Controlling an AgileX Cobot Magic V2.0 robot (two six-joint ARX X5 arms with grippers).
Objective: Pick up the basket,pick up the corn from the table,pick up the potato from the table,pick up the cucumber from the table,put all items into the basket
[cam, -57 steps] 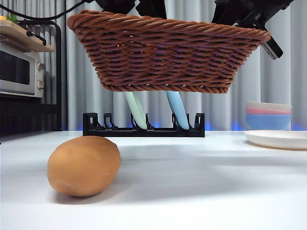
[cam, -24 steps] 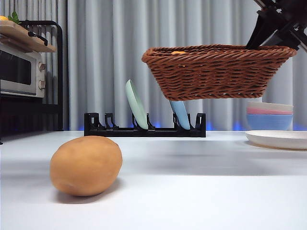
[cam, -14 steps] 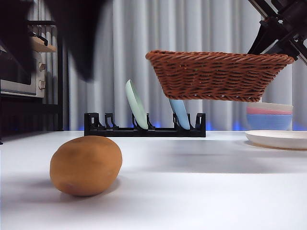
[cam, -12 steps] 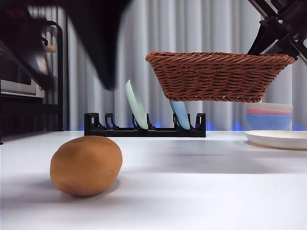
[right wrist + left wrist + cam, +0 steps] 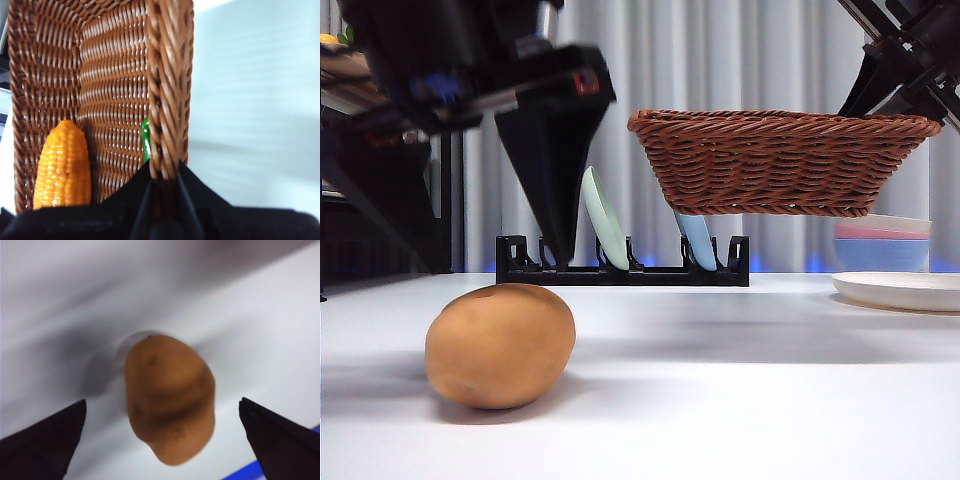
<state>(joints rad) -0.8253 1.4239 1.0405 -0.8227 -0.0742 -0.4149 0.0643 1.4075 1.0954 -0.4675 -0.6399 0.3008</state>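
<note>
The tan potato (image 5: 500,345) lies on the white table (image 5: 740,400) at the front left. My left gripper (image 5: 470,250) hangs open just above it, one jaw on each side; in the left wrist view the potato (image 5: 169,399) sits between the spread jaws of the left gripper (image 5: 162,412). My right gripper (image 5: 162,187) is shut on the rim of the brown wicker basket (image 5: 115,90) and holds the basket (image 5: 782,160) in the air at the right. Inside lie the orange-yellow corn (image 5: 62,165) and a green sliver, likely the cucumber (image 5: 145,145).
A black dish rack (image 5: 620,265) with two plates stands at the back centre. Stacked bowls (image 5: 880,240) and a white plate (image 5: 900,290) are at the right. A microwave and shelf are at the far left, behind the arm.
The basket moved from overhead centre to the right and stays there. The left arm came down from the top left and now hangs over the potato. The potato has not moved.
</note>
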